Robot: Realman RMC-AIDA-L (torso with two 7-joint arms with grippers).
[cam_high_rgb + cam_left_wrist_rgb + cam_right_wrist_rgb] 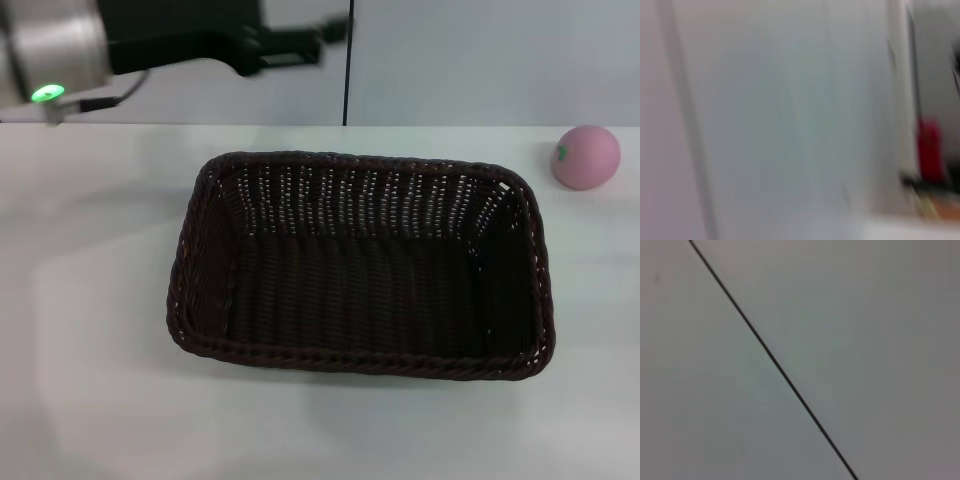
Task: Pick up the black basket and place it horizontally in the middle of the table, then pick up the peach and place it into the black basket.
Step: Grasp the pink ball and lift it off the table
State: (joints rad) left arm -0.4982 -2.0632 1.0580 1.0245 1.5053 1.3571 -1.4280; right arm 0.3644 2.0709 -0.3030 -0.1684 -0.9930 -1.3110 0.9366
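Observation:
The black basket (360,265) lies lengthwise across the middle of the white table (90,300), open side up and empty. The peach (586,157) sits on the table at the far right, apart from the basket's right end. My left arm is raised at the top left of the head view, above the table and in front of the wall. Its gripper (325,35) points right, well clear of the basket and holding nothing that shows. My right gripper is out of view. Neither wrist view shows the basket or the peach.
A pale wall with a vertical dark seam (347,80) stands behind the table; the seam also shows in the right wrist view (775,362). The left wrist view shows a blurred wall and a red shape (930,150) far off.

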